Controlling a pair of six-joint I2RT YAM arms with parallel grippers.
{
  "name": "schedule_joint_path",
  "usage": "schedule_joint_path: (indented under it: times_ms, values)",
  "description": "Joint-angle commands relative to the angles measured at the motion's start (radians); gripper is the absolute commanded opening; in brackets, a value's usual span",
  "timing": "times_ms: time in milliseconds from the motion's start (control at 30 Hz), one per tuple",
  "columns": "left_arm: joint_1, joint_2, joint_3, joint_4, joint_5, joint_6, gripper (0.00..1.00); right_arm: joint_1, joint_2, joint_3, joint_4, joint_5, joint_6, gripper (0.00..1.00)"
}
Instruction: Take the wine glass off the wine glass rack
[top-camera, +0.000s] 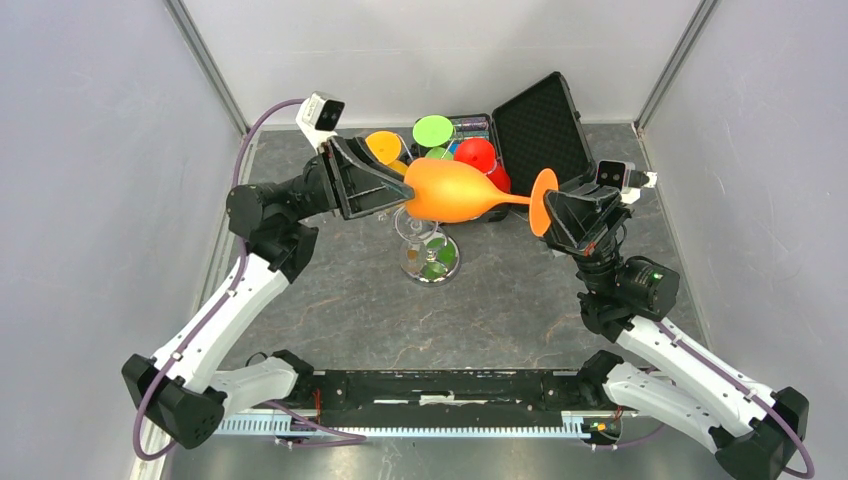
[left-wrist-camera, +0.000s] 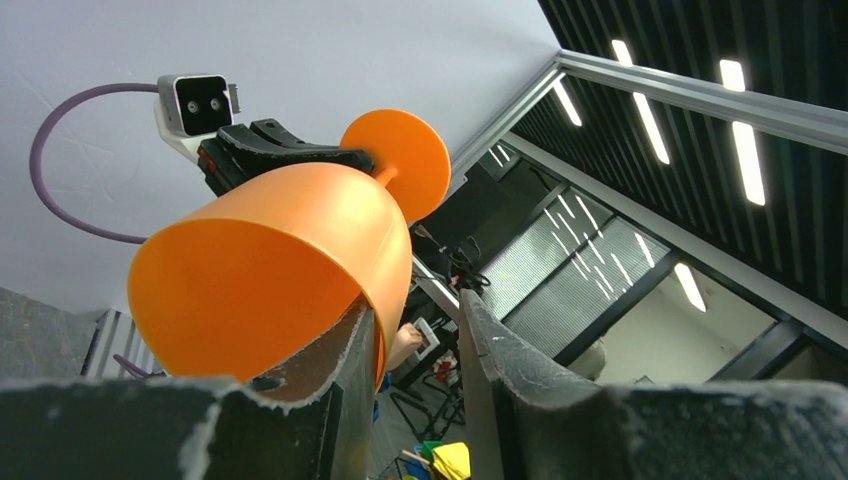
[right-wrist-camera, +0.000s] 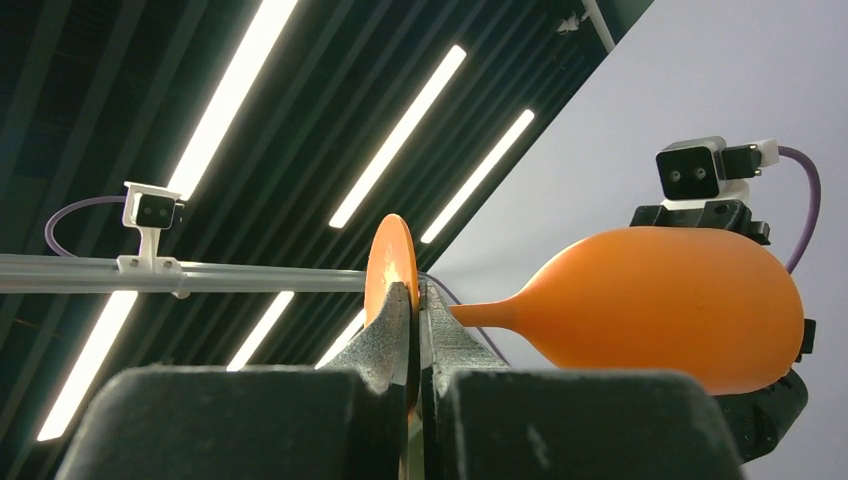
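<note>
Behind the stand I see a black case (top-camera: 540, 125) lying open on the dark marbled worktop (top-camera: 330, 310), its foam-lined lid tilted up; green (top-camera: 433, 130), red (top-camera: 475, 154) and yellow-orange (top-camera: 383, 146) glasses cluster just beside it.

Orange wine glass (top-camera: 455, 190), plain and matte. Chrome rack (top-camera: 428, 250), its mirrored base flecked with green and orange reflections. Black case (top-camera: 540, 125), lid lined in dimpled black foam. Other glasses behind: yellow-orange (top-camera: 383, 147), lime green (top-camera: 433, 130), red (top-camera: 475, 154). Dark grey table (top-camera: 500, 310) veined like marble. Arms white with black joints; grippers (top-camera: 370, 180) black; cables purple.
</note>
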Motion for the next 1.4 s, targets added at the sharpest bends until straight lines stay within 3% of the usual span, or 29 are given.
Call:
schedule_joint_path:
  times_ms: [0,233,400,467,533,667,800,967,1367]
  values:
    - [-0.032,0.008,0.068,0.166,0.057,-0.069,0.32,-0.009,0.031,-0.005,-0.109,0.043,-0.067,0.0]
    - [-0.045,-0.005,0.054,0.144,0.061,-0.029,0.02,-0.009,0.064,-0.013,-0.081,0.021,-0.041,0.0]
    - [-0.044,-0.057,0.041,0.024,0.043,0.116,0.02,-0.009,0.073,-0.026,-0.055,0.017,-0.052,0.01]
    - [-0.044,-0.079,0.056,-0.04,0.01,0.193,0.02,-0.008,0.075,-0.025,-0.047,0.02,-0.063,0.11]
    - [-0.045,-0.085,0.086,-0.092,-0.01,0.261,0.02,-0.008,0.08,-0.014,-0.04,0.013,-0.075,0.13]
    - [-0.044,-0.064,0.105,-0.067,-0.014,0.255,0.02,-0.008,0.099,0.013,-0.028,-0.007,-0.077,0.18]
    - [-0.045,-0.049,0.096,-0.038,-0.044,0.223,0.02,-0.008,0.148,0.048,-0.02,-0.051,-0.086,0.47]
    - [-0.044,-0.056,0.132,-0.115,-0.078,0.297,0.02,-0.008,0.208,0.071,0.032,-0.104,-0.07,0.61]
    - [-0.043,-0.149,0.339,-0.809,-0.376,0.91,0.02,-0.013,0.079,0.044,-0.105,0.002,-0.311,0.91]
